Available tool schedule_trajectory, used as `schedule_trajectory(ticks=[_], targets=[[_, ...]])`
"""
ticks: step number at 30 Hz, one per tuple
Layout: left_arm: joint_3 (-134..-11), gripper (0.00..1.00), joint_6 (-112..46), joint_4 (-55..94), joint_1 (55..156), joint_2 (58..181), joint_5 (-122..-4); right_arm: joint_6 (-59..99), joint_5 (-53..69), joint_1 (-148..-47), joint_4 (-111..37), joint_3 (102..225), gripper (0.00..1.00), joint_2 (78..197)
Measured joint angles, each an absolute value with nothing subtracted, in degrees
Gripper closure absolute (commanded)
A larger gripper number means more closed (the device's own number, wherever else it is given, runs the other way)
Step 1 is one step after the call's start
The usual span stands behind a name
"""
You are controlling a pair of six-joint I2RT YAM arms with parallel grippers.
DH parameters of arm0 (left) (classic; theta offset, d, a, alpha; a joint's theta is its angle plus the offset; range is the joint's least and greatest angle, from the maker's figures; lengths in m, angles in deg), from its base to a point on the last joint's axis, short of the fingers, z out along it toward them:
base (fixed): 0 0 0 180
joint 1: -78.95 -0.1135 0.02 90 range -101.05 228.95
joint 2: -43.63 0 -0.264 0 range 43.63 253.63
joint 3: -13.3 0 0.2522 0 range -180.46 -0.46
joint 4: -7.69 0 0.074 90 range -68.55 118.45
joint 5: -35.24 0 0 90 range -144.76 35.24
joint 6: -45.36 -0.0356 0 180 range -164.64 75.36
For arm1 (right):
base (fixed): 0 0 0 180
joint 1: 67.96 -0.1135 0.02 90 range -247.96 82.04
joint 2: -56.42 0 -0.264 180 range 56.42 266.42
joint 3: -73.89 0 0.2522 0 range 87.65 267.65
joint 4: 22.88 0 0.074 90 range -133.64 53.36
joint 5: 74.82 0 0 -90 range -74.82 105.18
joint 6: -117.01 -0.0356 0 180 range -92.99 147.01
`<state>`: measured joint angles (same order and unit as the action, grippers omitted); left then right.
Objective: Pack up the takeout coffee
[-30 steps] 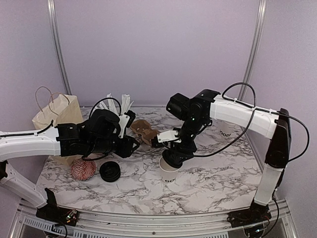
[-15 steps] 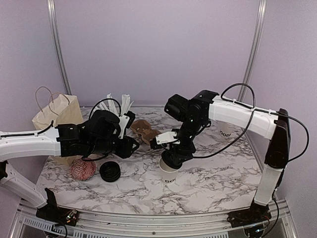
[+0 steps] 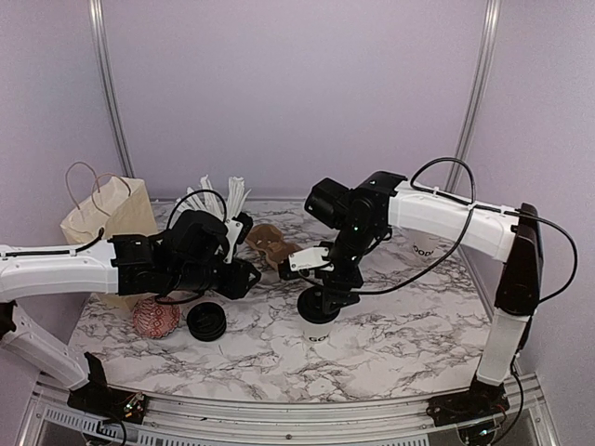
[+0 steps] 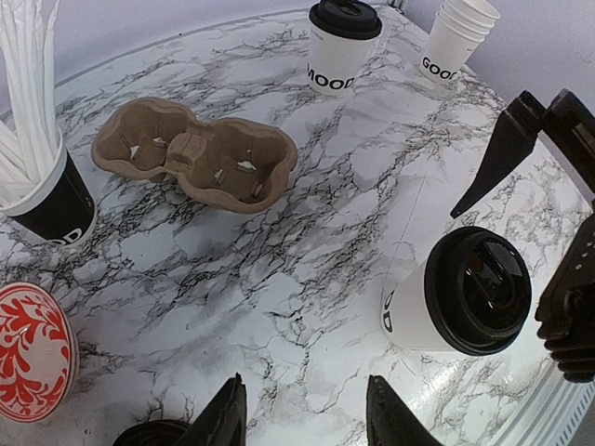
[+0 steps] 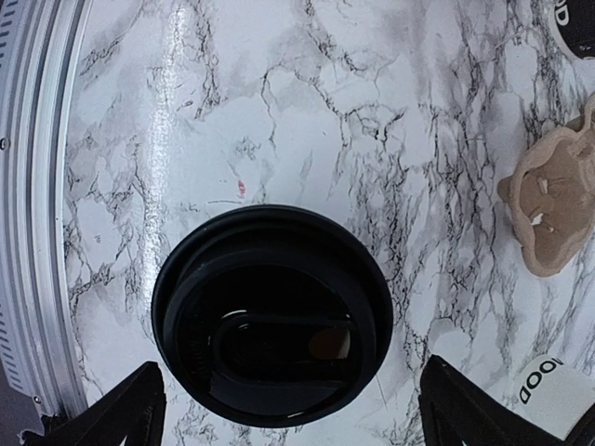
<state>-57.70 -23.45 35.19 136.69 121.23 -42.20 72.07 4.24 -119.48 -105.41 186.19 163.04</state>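
lidded cup [image 3: 318, 329] stands on the marble table [image 3: 409, 334] under the right gripper [image 3: 321, 299]; carrier not yet loaded
the black cup [image 4: 51, 200] holds white sticks; the cardboard carrier [image 4: 195, 163], at 11 o'clock from the near cup, shows only cardboard tabs in its two wells; a second lidded cup [image 4: 342, 46] and a stack of white cups [image 4: 457, 37] stand at the far side, toward 1 o'clock; a red-patterned bowl [image 3: 155, 316] and loose black lids [image 3: 205, 321] sit at 9 o'clock; against a second ago the near cup is in the same spot, the right arm has edged toward 9 o'clock and its fingers [image 5: 121, 409] stand wider; they flank the lid [image 5: 271, 325], spread apart, gripping nothing; the left gripper [image 4: 302, 413] hangs over bare marble, fingers apart, holding nothing
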Motion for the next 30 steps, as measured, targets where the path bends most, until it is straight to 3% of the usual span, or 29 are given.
schedule_trajectory(ticks=[7,16,23,30], targets=[[-57.7,0.57,-16.17,34.34,136.03,125.03,-46.24,70.23,5.09,-118.54,-103.36,185.05,0.11,158.63],[-54.42,0.54,-5.83,24.07,135.99,127.77,-58.72,61.12,-5.81,-104.6,-94.99,174.82,0.41,150.48],[-53.63,0.48,-1.92,15.87,135.99,130.37,-64.63,53.54,-18.64,-98.41,-89.72,164.09,0.4,150.65],[-54.05,0.48,-1.04,13.46,135.99,133.91,-66.66,50.78,-26.75,-98.44,-87.67,163.24,0.4,152.77]])
